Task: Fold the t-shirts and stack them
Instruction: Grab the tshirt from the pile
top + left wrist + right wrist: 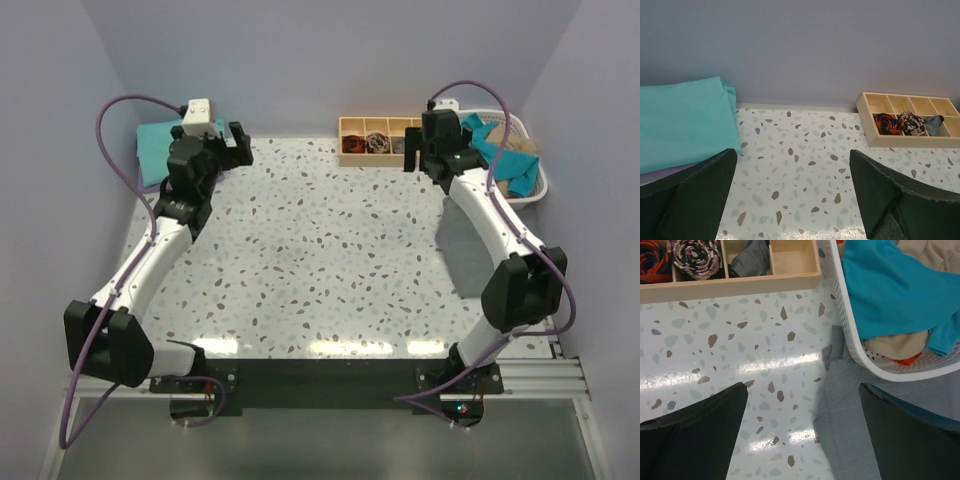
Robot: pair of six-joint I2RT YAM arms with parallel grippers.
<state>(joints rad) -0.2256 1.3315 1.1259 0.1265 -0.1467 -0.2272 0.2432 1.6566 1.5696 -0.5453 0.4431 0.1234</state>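
I am seeing a folded aqua-green t-shirt [155,150] lying at the far left corner of the tabletop [320,260], close to the back wall, with a paler layer peeking out beneath it that I cannot identify. A deep teal t-shirt [890,285] is draping over a tan t-shirt [892,347] inside the white basket [847,335] at the far right, and a sliver of orange fabric [907,359] is showing below them. A greyish cloth [850,430] is lying flat on the tabletop, reaching under the basket's near wall. The left gripper [792,151] is hovering just beside the folded shirt, its jaws standing wide apart and holding nothing. The right gripper [803,386] is hanging over the greyish cloth's edge near the basket, jaws likewise wide and empty. The wooden tray [380,127] is sitting between the two at the back edge, with rolled fabric items in some compartments
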